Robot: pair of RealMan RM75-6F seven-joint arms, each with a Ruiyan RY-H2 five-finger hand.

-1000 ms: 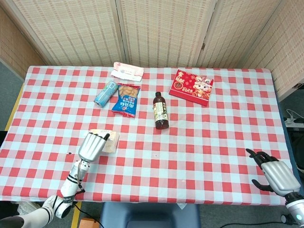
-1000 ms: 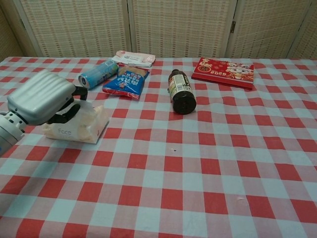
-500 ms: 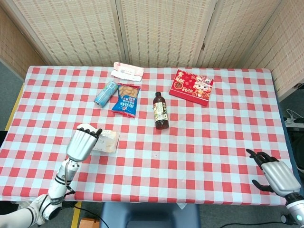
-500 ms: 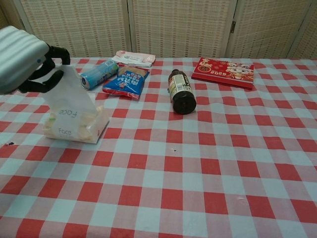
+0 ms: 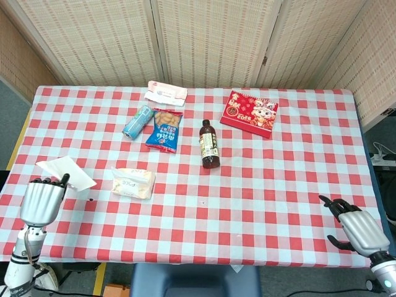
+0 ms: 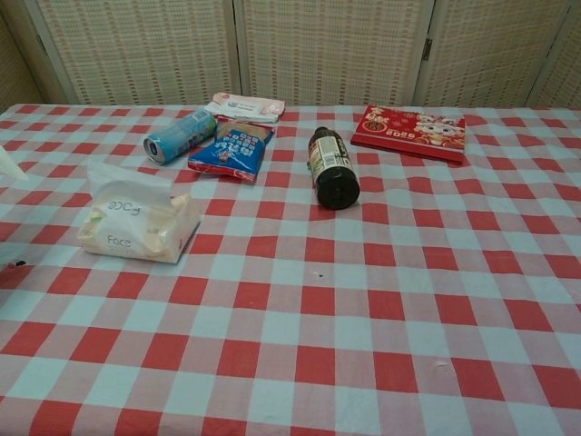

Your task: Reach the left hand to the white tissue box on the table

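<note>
Here the left hand (image 5: 42, 199) sits at the table's left edge, well apart from the white tissue box (image 5: 133, 183), pinching a loose white tissue (image 5: 65, 173) at its fingertips. The box lies on the checked tablecloth (image 5: 260, 179), with another sheet standing up from its top. The right hand (image 5: 357, 228) rests by the near right corner, fingers spread, holding nothing.

The left hand (image 5: 42, 199) sits low at the left edge of the head view, fingers curled upward and pinching a white tissue (image 5: 65, 172) — forearm dropping away below it. The right hand (image 5: 357, 226) rests at the lower right corner, fingers apart, holding nothing.
</note>
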